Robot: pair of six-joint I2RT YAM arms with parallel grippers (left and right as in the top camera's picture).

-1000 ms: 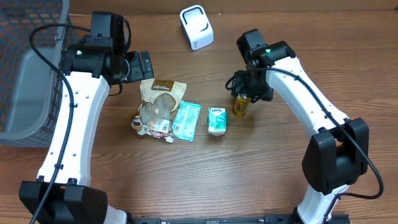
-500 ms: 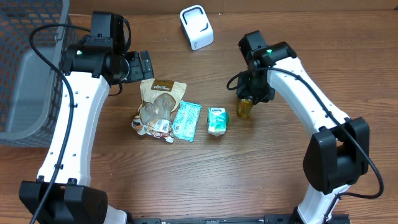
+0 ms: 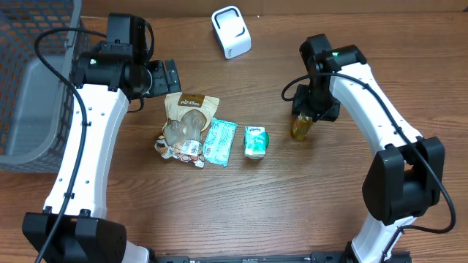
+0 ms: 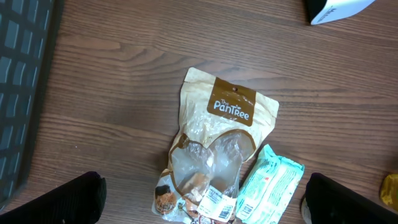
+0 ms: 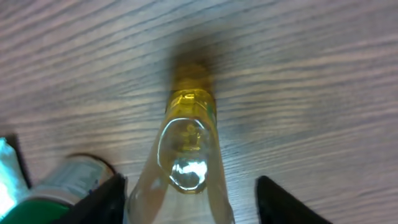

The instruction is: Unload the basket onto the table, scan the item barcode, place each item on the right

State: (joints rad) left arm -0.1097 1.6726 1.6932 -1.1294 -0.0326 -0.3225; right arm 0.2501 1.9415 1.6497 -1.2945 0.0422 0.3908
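Note:
A small bottle of yellow liquid (image 3: 300, 127) (image 5: 186, 155) stands between the fingers of my right gripper (image 3: 310, 111) (image 5: 194, 202). The left finger lies against the bottle and the right finger stands apart from it, so the jaws are open. The white barcode scanner (image 3: 231, 31) (image 4: 336, 7) sits at the back of the table. My left gripper (image 3: 165, 75) (image 4: 205, 202) hovers wide open above a tan Pantree pouch (image 3: 186, 120) (image 4: 217, 130) and holds nothing.
A teal packet (image 3: 219, 142) (image 4: 270, 186) lies right of the pouch. A green and white small carton (image 3: 255, 141) (image 5: 56, 190) sits just left of the bottle. A grey mesh basket (image 3: 33, 88) (image 4: 18, 93) stands at the far left.
My right gripper and the bottle have shifted to the right, away from the green and white carton. The left arm has not moved.

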